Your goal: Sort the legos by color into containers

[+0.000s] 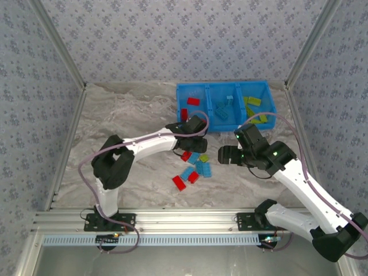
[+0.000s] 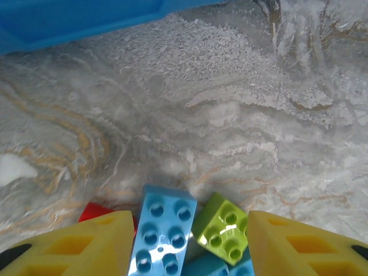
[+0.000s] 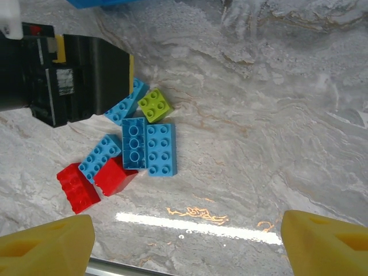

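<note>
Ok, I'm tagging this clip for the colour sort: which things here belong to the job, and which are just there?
Belong to the job:
- loose legos, red, light blue and yellow-green
- blue bin tray
- legos already in its compartments

Just there:
- marbled tabletop
- aluminium rail
- wallpapered walls

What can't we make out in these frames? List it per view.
- Left wrist: the red brick is mostly hidden behind a finger of the left pincer. Whether it grips the light blue brick is unclear. The lower blue bricks are cut off by the bottom edge.
- Right wrist: one end of that light blue brick is hidden by the left arm's black housing.
- Top external: the bricks in the bin are too small to count.
</note>
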Controlling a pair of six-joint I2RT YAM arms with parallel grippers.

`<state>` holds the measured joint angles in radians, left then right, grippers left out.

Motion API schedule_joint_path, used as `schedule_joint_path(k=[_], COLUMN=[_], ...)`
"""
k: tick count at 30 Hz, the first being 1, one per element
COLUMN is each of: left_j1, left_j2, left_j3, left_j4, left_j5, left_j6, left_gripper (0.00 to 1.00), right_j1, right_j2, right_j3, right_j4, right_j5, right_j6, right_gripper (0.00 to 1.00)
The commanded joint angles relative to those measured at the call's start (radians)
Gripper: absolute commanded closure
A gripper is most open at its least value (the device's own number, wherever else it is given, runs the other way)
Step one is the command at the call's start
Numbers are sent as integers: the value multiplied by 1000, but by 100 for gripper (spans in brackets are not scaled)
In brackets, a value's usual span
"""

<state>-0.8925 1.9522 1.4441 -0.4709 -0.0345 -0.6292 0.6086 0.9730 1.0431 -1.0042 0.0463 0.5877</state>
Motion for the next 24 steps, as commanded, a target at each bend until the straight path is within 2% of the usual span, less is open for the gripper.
schedule_joint_path(k=[1,15,20,24], left_j1=[-3,-32,-33,-33], left_j2=[70,163,148,92], left_j3=[60,91,61,63], left_j4=[-72,-172,-163,-123], left_j5=[-26,-24,-23,-2], left_j6=[58,119,113,97], left_gripper=[46,59,71,73], right_j1=[-7,-23,-29,-29], right_j2=[-9,-19,-22,-40], right_j3=[-9,-28,-30,-40], right_j4=[-28,-19,-12,15], right_j5=[31,32,29,-11], right_j6=[21,14,16,17], right_gripper=[13,12,12,12])
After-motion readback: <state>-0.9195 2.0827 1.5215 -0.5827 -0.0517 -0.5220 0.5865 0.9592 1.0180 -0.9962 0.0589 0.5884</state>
